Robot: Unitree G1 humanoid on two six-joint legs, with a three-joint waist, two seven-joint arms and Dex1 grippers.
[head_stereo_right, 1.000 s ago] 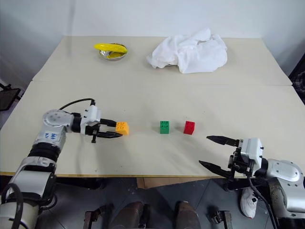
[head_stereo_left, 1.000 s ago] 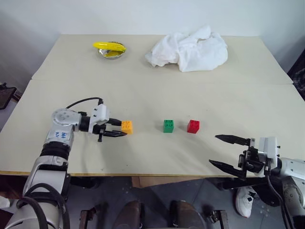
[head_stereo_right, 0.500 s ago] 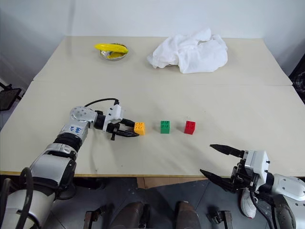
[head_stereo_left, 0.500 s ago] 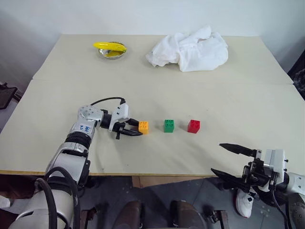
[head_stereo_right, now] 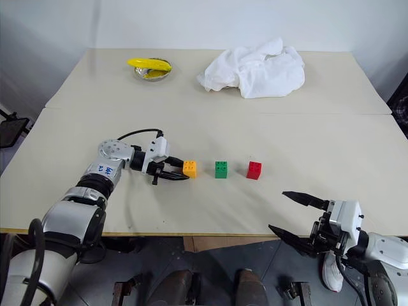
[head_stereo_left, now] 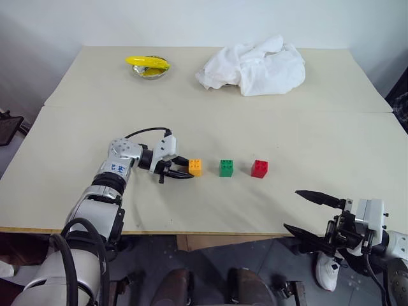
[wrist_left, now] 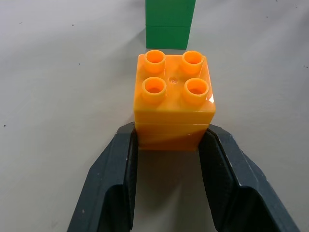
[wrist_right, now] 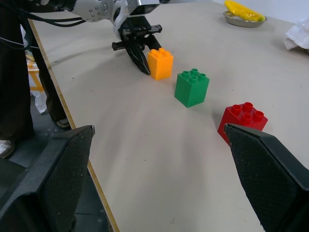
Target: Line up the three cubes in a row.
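Three cubes sit in a row on the beige table [head_stereo_left: 287,127]: orange [head_stereo_left: 195,167], green [head_stereo_left: 225,167], red [head_stereo_left: 259,168]. My left gripper [head_stereo_left: 187,169] lies low on the table, pointing right, its two black fingers [wrist_left: 118,159] pressed against the orange cube's [wrist_left: 174,96] near sides. The green cube [wrist_left: 170,19] stands just beyond it with a small gap between. At the table's near right edge my right gripper [head_stereo_left: 291,208] hovers open and holds nothing. The right wrist view looks across at the red cube [wrist_right: 243,121], the green cube [wrist_right: 191,87] and the orange cube [wrist_right: 160,63].
A crumpled white cloth [head_stereo_left: 252,65] lies at the back of the table. A small metal bowl holding a banana [head_stereo_left: 148,65] stands at the back left. A seam [head_stereo_left: 319,111] crosses the tabletop behind the cubes.
My left gripper moved right with the orange cube, bringing it close beside the green one. The right gripper drew back slightly toward the table's near edge and stayed open.
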